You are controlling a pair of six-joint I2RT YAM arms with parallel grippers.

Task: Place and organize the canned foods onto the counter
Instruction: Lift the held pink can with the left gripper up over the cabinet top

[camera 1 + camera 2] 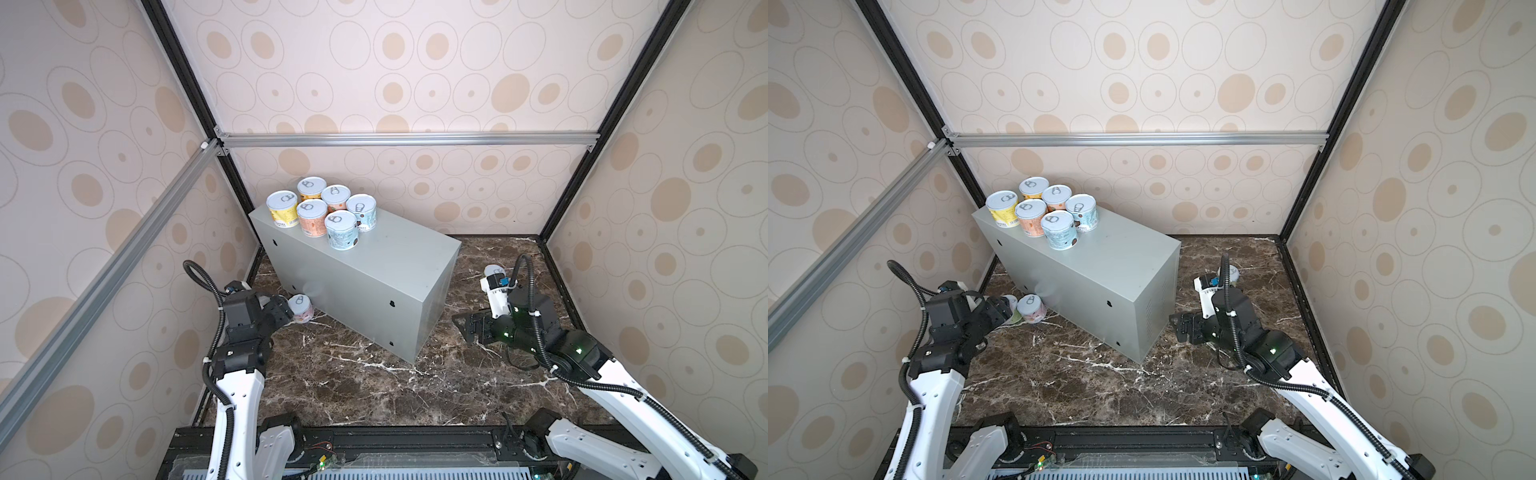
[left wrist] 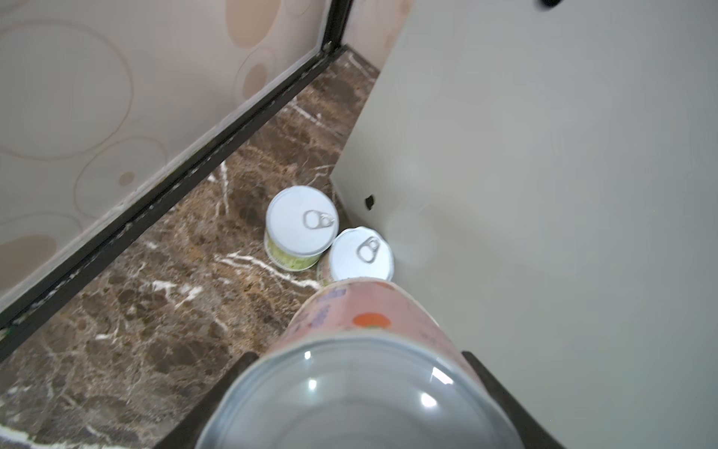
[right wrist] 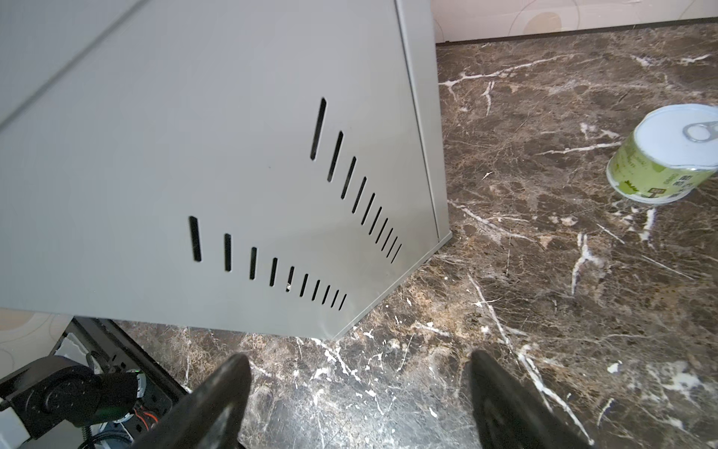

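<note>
Several canned foods (image 1: 328,212) stand clustered at the far left end of the grey counter (image 1: 374,282), seen in both top views (image 1: 1054,216). My left gripper (image 2: 357,354) is shut on a pink can (image 2: 365,311), held up above the floor at the counter's (image 2: 544,194) left front. Just beyond it a green can (image 2: 301,229) and a pink can (image 2: 361,254) stand on the floor. In a top view the left gripper (image 1: 284,309) hides the held can. My right gripper (image 3: 357,361) is open and empty beside the counter's vented end (image 3: 194,155). A green can (image 3: 664,155) sits on the floor further right.
The dark marble floor (image 1: 374,395) is boxed in by patterned walls with black frame rails (image 1: 557,282). The left wall's rail (image 2: 155,194) runs close beside the floor cans. My right arm (image 1: 519,324) partly hides the right-hand green can (image 1: 494,271).
</note>
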